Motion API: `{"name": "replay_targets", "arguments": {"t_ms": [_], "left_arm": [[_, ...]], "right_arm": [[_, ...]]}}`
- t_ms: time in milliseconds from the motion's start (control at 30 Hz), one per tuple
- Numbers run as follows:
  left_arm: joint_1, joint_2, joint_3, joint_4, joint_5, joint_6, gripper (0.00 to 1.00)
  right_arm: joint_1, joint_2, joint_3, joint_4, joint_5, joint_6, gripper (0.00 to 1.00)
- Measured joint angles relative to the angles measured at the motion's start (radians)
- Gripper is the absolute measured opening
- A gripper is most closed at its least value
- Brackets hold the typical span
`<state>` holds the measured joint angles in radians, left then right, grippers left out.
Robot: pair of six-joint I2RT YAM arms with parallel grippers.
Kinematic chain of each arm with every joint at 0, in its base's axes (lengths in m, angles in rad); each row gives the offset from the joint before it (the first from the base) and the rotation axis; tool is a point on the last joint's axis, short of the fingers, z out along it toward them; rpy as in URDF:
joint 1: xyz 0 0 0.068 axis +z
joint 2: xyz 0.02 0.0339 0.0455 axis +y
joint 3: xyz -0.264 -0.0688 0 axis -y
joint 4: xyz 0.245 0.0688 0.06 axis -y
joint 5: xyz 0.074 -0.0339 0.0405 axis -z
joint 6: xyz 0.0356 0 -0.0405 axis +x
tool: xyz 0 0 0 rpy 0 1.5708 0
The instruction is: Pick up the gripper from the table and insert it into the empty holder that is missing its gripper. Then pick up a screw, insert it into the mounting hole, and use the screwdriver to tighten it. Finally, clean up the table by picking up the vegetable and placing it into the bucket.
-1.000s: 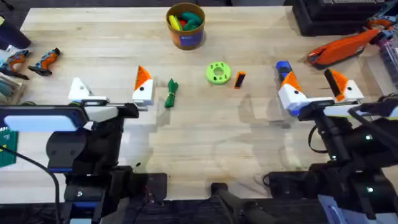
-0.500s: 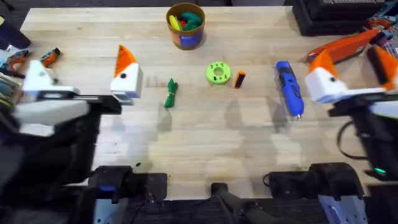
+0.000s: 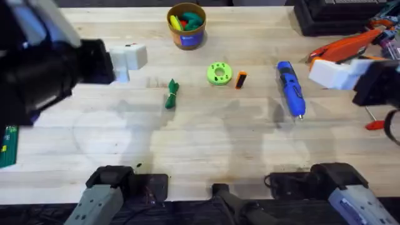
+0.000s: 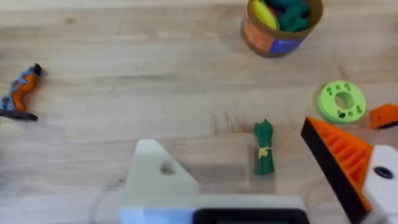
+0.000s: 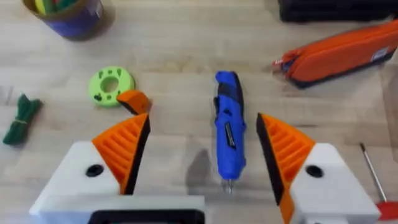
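Observation:
The gripper, a small orange block (image 3: 240,80) (image 5: 134,101), lies on the table next to a lime-green ring (image 3: 219,73). Right of it lies the blue screwdriver (image 3: 290,89) (image 5: 229,130); my right gripper (image 5: 202,121) hangs open above it, both pads orange. My left gripper (image 4: 227,137) is open too, raised high at the far left (image 3: 128,57). One of its fingers is the bare white holder (image 4: 161,177); the other carries an orange ribbed pad (image 4: 339,162). The dark green vegetable (image 3: 172,94) (image 4: 264,148) lies left of the ring. The orange bucket (image 3: 186,25) stands at the back.
The bucket holds toy vegetables. An orange pouch (image 3: 344,47) and a dark case lie at the back right. A red-handled rod (image 3: 375,123) rests near the right edge. Small orange tools (image 3: 47,59) sit at the far left. The table's front half is bare wood.
Both arms have risen toward the camera. The left gripper rose mostly straight up. The right gripper moved right, uncovering the screwdriver.

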<state>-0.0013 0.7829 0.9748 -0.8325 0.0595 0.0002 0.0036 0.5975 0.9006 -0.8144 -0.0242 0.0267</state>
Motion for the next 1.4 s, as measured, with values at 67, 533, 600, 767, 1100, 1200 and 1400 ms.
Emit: {"name": "replay_targets", "arguments": {"t_ms": [67,533,600,767,1100,1200,1400], "left_arm": [[0.0,0.069,0.035,-0.031,0.005,0.0,0.986],[0.0,0.369,0.057,-0.054,0.011,0.0,0.985],[0.0,0.377,0.057,-0.048,0.011,0.0,0.985],[0.0,0.392,0.057,-0.027,0.011,-0.017,0.985],[-0.131,0.41,0.057,-0.021,-0.035,-0.08,0.985],[-0.187,0.452,0.058,-0.019,-0.045,-0.103,0.985],[-0.264,0.597,0.073,-0.026,-0.056,-0.16,0.985]], "right_arm": [[0.0,0.082,0.048,-0.053,0.0,0.0,0.991],[0.0,0.389,0.179,-0.22,0.0,0.0,0.991],[0.0,0.388,0.179,-0.221,0.0,0.0,0.991],[0.0,0.389,0.179,-0.222,0.0,0.0,0.991],[0.0,0.388,0.18,-0.222,0.0,0.0,0.99],[0.0,0.388,0.18,-0.222,0.0,0.0,0.991],[0.0,0.388,0.18,-0.22,0.0,0.0,0.991]]}}
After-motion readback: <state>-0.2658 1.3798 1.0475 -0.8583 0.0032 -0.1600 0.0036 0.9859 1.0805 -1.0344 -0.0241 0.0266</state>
